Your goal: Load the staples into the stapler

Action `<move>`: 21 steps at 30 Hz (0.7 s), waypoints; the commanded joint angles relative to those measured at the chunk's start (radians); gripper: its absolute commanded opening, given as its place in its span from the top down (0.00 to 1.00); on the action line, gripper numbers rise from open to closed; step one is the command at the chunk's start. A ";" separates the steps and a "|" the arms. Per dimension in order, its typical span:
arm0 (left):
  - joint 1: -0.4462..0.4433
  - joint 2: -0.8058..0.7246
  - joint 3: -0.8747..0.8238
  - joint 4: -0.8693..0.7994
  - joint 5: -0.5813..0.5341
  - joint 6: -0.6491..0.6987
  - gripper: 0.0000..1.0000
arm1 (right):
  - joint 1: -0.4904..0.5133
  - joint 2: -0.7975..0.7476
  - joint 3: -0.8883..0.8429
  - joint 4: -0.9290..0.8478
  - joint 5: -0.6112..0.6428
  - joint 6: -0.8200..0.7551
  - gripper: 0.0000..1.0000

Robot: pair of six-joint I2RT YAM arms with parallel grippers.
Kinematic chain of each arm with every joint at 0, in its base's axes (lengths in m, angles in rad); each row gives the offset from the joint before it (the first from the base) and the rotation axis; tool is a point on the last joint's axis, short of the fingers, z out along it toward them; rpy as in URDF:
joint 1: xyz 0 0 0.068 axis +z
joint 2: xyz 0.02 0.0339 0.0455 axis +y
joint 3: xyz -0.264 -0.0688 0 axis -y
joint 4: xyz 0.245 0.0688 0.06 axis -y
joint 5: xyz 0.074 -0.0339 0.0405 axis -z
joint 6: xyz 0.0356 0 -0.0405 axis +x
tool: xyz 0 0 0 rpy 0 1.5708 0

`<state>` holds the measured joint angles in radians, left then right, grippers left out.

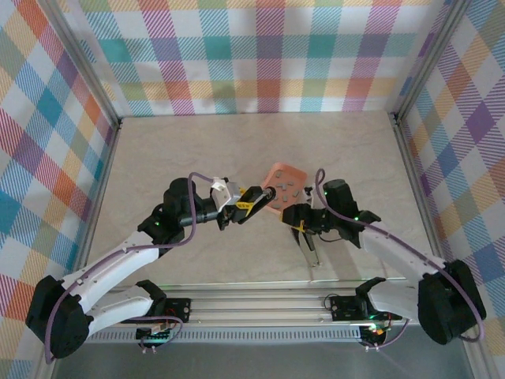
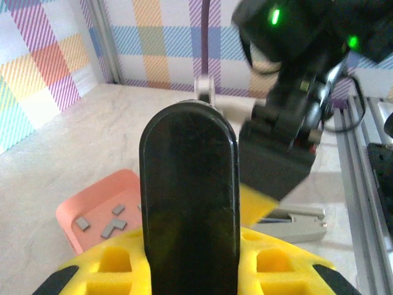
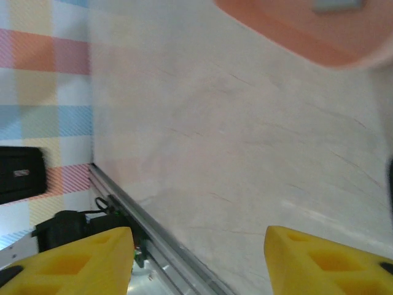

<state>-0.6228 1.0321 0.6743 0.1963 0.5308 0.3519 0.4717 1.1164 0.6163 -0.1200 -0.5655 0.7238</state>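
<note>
Left gripper (image 1: 264,196) fingers closed on a black object, tip at the left edge of the pink tray (image 1: 278,172), centre of the overhead frame. Right gripper (image 3: 198,239) spread, nothing between its yellow fingers; in the overhead frame it sits just below the tray's lower right. Staples (image 2: 112,228) — several small grey strips lying loose in the tray, lower left of the left wrist frame. Stapler (image 2: 296,224) lies flat on the table (image 1: 197,158), lower right of that same frame — under the right gripper, apart from the tray
</note>
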 commanded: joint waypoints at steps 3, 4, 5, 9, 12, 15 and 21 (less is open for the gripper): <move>0.009 -0.011 0.044 -0.007 -0.020 0.062 1.00 | 0.007 -0.079 0.122 -0.013 -0.084 -0.018 0.41; 0.009 -0.009 0.044 -0.005 -0.017 0.065 1.00 | 0.007 -0.080 0.137 -0.014 -0.089 -0.010 0.42; 0.009 -0.005 0.044 -0.002 -0.013 0.065 1.00 | 0.007 -0.075 0.154 -0.013 -0.097 0.001 0.43; 0.009 0.008 0.045 0.013 0.003 0.063 1.00 | 0.018 -0.023 0.188 0.034 -0.144 0.053 0.48; 0.009 0.012 0.046 0.020 0.006 0.061 1.00 | 0.040 0.005 0.202 0.054 -0.145 0.061 0.51; 0.009 0.014 0.047 0.024 0.008 0.061 1.00 | 0.057 0.025 0.208 0.070 -0.141 0.069 0.53; 0.009 0.022 0.045 0.046 0.037 0.048 1.00 | 0.074 0.055 0.207 0.103 -0.119 0.078 0.61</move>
<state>-0.6228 1.0588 0.6743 0.1532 0.5224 0.3939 0.5381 1.1591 0.7914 -0.0658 -0.6785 0.7898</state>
